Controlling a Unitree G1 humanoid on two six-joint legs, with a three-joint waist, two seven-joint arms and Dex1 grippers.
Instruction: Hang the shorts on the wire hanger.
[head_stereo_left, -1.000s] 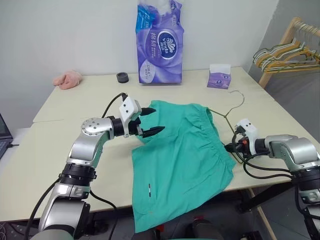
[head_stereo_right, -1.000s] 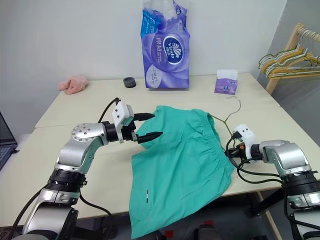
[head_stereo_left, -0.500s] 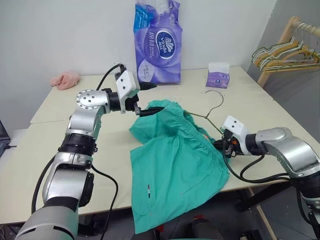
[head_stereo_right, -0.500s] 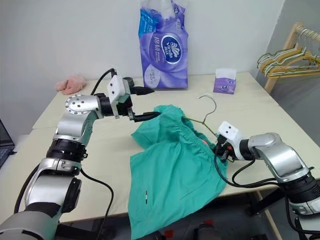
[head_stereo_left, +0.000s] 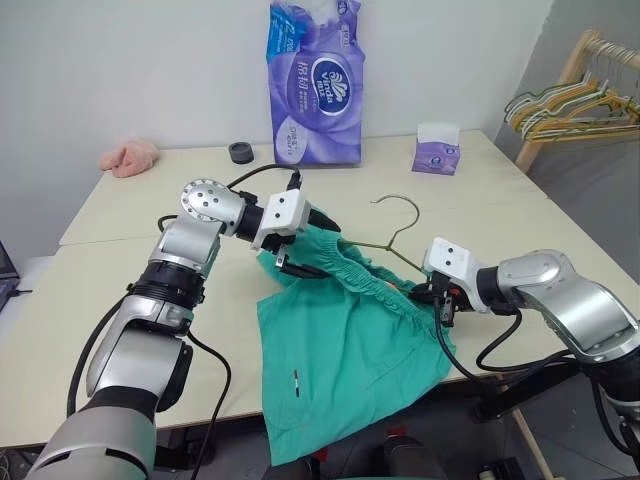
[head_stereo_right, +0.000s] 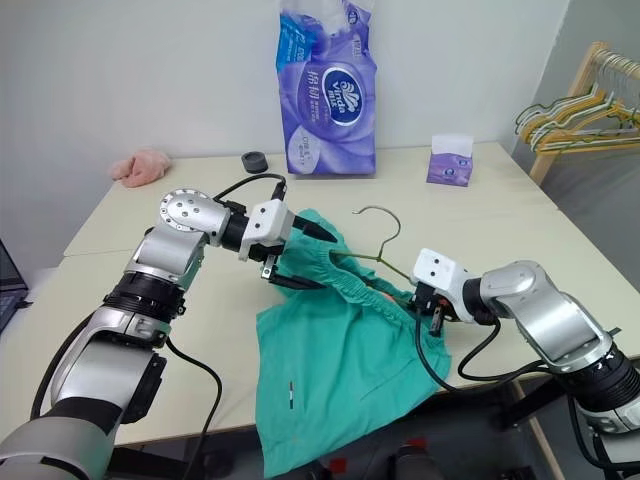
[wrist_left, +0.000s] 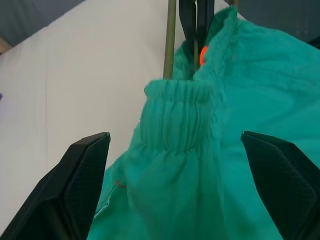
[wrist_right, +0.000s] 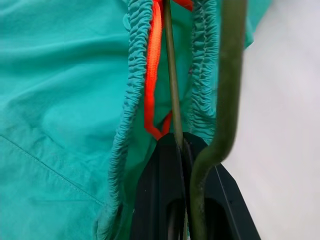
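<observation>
The teal shorts (head_stereo_left: 345, 340) lie bunched on the table (head_stereo_left: 110, 290), one leg hanging over the front edge. The wire hanger (head_stereo_left: 403, 228) rises tilted out of the gathered waistband, hook up and away from me. My right gripper (head_stereo_left: 442, 305) is shut on the hanger's thin wire (wrist_right: 172, 90) at the right end of the waistband, beside an orange drawstring (wrist_right: 151, 75). My left gripper (head_stereo_left: 328, 250) is open at the waistband's left end. Its fingers (wrist_left: 82, 177) straddle a raised fold of the waistband (wrist_left: 177, 117) without touching it.
At the back of the table stand a tall purple tissue pack (head_stereo_left: 315, 80), a small purple tissue box (head_stereo_left: 437, 152), a black round thing (head_stereo_left: 240, 152) and a pink cloth (head_stereo_left: 128, 156). A wooden rack with several hangers (head_stereo_left: 570, 100) stands at the right.
The shorts lay flat; now their waistband is bunched and lifted. My right gripper carried the hanger left and up. My left gripper rose, then swung down over the waistband's left end.
</observation>
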